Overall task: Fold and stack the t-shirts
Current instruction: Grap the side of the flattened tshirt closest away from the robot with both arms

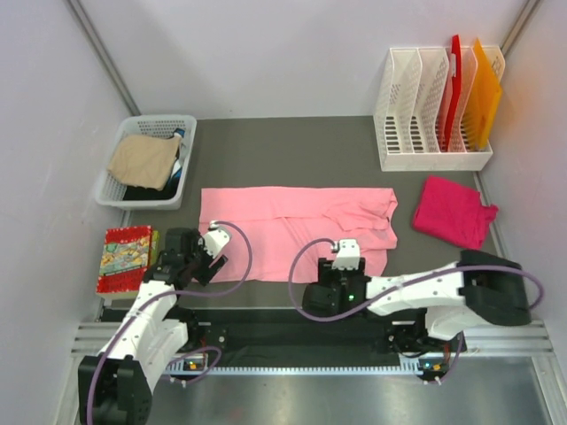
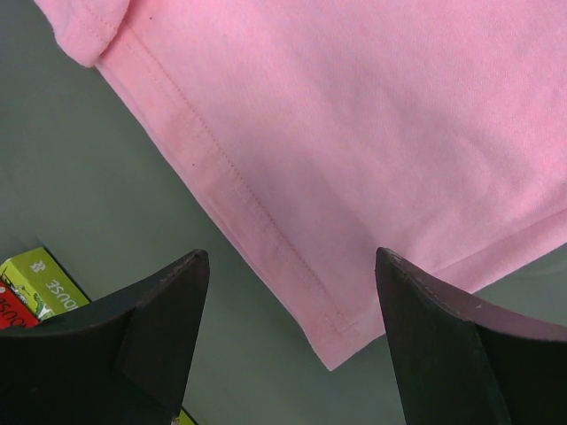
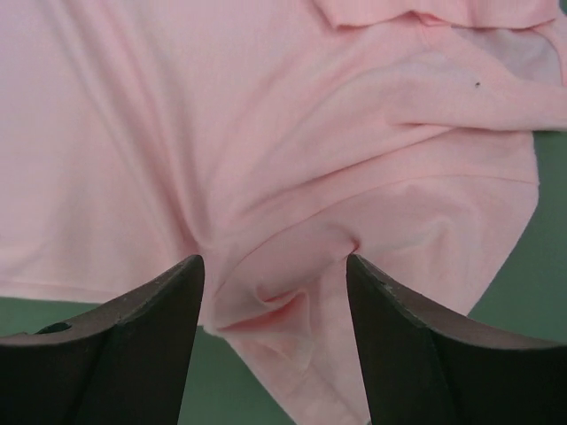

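The left gripper stands over the near-left corner of the salmon-pink t-shirt. Its two dark, matte, wedge-shaped fingers are spread wide and grip nothing, with the stitched hem corner below them. The left arm bends forward from its base, wrist pitched down at that corner. The right gripper stands at the same shirt's near edge, right of its middle. Its jaws are likewise wide and hold nothing, over a puckered fold of soft knit cloth. The right arm lies low, reaching leftward along that near edge. Whether any fingertip touches the cloth cannot be told.

The shirt lies on the grey mat, spread left to right, smooth on its left half and creased and doubled over on its right. Left of its near-left corner lies a red-edged patterned flat piece, its right edge mostly clear of the left arm. Right of the shirt, apart from it, lies the deep magenta t-shirt, rumpled into a rough square. Beyond the shirt's left end stands a white lattice basket holding a tan cloth; the dark items beneath are not identifiable. Beyond its right end stands a white slotted rack with a red board and an orange board upright
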Motion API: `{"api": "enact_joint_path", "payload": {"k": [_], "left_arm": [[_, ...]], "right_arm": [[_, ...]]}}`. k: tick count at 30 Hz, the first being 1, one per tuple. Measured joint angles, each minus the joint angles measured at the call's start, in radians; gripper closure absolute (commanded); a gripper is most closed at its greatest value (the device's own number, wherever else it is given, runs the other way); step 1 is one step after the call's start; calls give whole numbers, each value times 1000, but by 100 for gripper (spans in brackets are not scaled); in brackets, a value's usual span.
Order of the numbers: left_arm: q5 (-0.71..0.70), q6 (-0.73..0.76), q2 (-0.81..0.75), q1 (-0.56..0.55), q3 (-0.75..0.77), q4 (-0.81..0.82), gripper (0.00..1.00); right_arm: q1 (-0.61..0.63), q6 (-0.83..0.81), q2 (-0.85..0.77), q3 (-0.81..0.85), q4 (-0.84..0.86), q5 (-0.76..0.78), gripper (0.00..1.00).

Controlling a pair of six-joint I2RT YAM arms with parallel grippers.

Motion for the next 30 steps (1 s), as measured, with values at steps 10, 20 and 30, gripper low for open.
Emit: {"api": "enact_joint_path", "payload": {"k": [10, 20, 30], "left_arm": [[-2, 14, 0, 0, 0, -3, 22], [21, 17, -2, 0, 50, -46, 23], [26, 12, -31, 0, 59, -84, 23]], "right_arm": [[84, 58, -306, -117, -43, -13, 42], [195, 154, 35, -38, -59, -95, 41], [195, 215, -190, -207, -27, -130, 42]]}}
